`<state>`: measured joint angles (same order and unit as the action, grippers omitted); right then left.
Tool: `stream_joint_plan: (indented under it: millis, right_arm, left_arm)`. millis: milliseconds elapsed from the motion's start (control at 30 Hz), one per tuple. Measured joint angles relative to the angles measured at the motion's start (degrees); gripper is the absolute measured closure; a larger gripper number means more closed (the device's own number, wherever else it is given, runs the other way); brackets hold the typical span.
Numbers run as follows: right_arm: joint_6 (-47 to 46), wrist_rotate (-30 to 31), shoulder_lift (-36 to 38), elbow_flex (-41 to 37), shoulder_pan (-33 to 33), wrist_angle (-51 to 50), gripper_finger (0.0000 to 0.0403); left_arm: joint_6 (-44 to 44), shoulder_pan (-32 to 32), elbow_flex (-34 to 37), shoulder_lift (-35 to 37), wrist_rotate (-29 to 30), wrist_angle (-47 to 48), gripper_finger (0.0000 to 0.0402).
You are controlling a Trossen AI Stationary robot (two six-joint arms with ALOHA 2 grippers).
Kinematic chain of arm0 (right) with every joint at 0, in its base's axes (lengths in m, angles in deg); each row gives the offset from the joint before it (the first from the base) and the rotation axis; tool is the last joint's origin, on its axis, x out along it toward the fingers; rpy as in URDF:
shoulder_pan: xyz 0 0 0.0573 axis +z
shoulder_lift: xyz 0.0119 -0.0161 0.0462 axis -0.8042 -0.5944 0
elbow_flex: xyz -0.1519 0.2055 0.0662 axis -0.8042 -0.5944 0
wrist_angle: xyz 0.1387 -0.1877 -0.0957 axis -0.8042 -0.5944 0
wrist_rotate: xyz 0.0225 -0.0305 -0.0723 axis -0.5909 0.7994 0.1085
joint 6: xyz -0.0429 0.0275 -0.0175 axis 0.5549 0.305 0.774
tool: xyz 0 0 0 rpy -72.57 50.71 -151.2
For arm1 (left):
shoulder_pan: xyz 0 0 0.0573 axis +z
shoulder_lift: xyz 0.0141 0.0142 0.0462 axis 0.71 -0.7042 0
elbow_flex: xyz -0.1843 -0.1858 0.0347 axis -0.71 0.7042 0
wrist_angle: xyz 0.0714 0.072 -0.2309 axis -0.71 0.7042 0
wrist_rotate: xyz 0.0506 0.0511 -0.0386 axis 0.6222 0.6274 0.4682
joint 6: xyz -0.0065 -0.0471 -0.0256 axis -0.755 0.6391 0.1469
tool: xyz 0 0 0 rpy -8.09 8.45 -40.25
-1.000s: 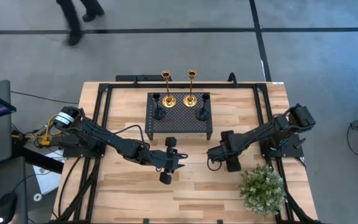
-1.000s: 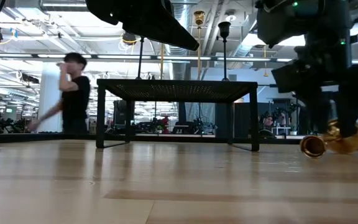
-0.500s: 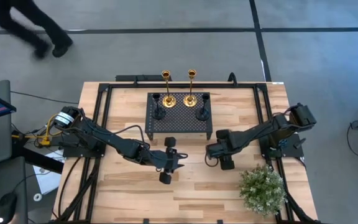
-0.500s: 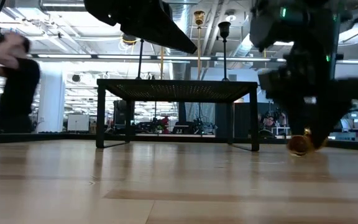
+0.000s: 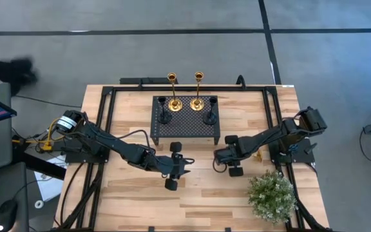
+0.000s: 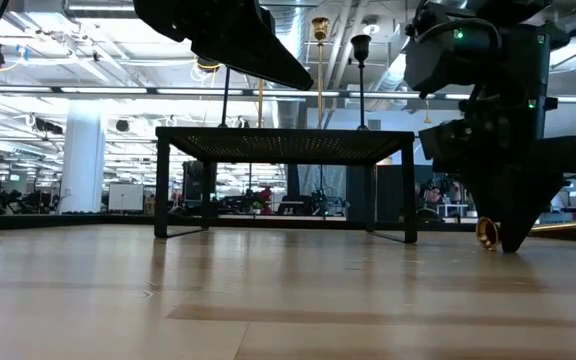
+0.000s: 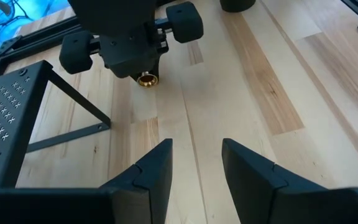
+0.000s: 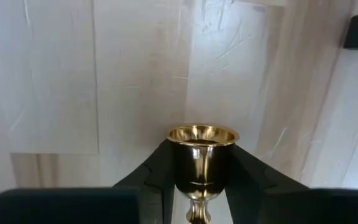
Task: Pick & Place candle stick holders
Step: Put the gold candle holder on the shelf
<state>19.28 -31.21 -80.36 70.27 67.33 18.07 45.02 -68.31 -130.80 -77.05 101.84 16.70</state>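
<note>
A short gold candle stick holder (image 8: 202,149) lies on its side on the wooden table, right of centre, with my right gripper (image 5: 227,159) shut on it. Two tall gold holders (image 5: 172,90) (image 5: 198,89) and two short black ones (image 5: 164,115) (image 5: 209,116) stand by their round bases on the black perforated stand (image 5: 187,124) at the far middle. My left gripper (image 5: 172,171) hovers open over the table's middle, nothing between its fingers (image 7: 157,163). My right gripper pinches the gold holder at its cup end (image 8: 202,163), one finger (image 8: 161,177) on each side of the cup. The fingers come from above, pointing down, and lie across the holder. It rests on its side on the table, its stem (image 6: 568,227) trailing away behind the fingers.
A green bushy plant (image 5: 272,196) stands at the near right corner, close to my right arm. Black frame rails (image 5: 105,129) run along the table's left, right and far edges. Bare wood lies in front of the stand and along the near edge.
My right gripper has sunk to the table and shifted a little toward the left edge, its fingers shutting on the gold holder's cup end. The holder still lies on the table. A person beyond the far edge has walked off to the left.
</note>
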Motion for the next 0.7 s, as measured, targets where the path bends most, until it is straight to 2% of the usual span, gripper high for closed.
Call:
stream_joint_plan:
  millis: [333, 567, 700]
  right_arm:
    - [-4.0, -1.4, 0.2, 0.1, 0.0, -0.9, 0.0309]
    - [-3.9, -2.9, 0.3, 3.3, 0.1, -1.4, 0.0311]
    - [-3.9, -3.5, 0.3, 6.0, 0.1, -1.2, 0.0310]
  left_arm:
    - [0.0, 0.0, 0.0, 0.0, 0.0, 0.0, 0.0262]
    - [0.0, 0.0, 0.0, 0.0, 0.2, 0.0, 0.0262]
    - [-0.1, 0.0, 0.0, 0.0, 5.0, 0.3, 0.0262]
